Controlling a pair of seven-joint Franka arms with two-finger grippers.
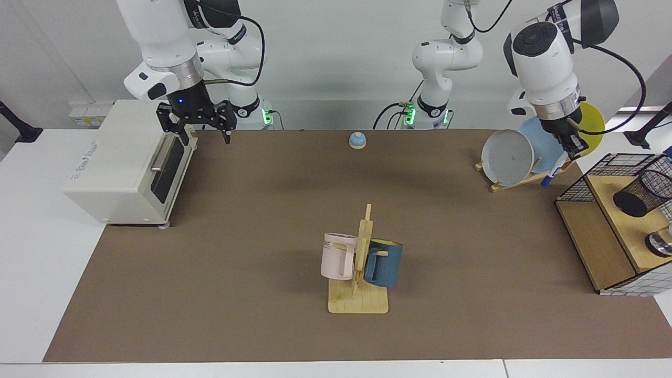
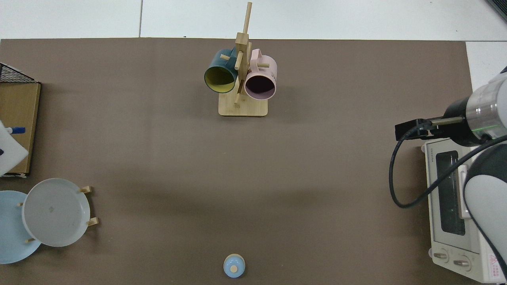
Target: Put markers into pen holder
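Left gripper (image 1: 572,148) pinching marker (image 1: 552,174) upper barrel, cap down; light, stiff, slick. Right gripper (image 1: 192,122) idling, spread, empty.

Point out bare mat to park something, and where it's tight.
Bare mat: between toaster oven and mug rack, and between mug rack and wire shelf. Crowded: the corner where the left gripper carries the marker between plate rack and shelf.
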